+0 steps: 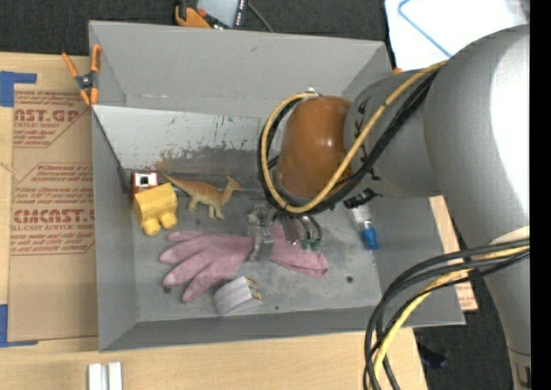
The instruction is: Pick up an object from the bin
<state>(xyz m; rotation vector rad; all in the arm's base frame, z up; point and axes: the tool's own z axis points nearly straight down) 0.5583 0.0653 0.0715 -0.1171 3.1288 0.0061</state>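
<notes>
Observation: the gripper (277,238) is low in the bin (172,65), directly over the wrist end of a pink rubber glove (207,259). The glove lies flat and limp beneath it, its digits trailing away from the arm. Whether the tool is spread or closed cannot be told; the orange wrist cover hides much of it.

The glove is soft and pliable, and likely to fold when pinched. Beyond the gripper, close by, are a rigid tan dinosaur (207,193) and a blocky yellow toy (155,207). A small blue item (368,234) lies behind it, toward the arm.
</notes>
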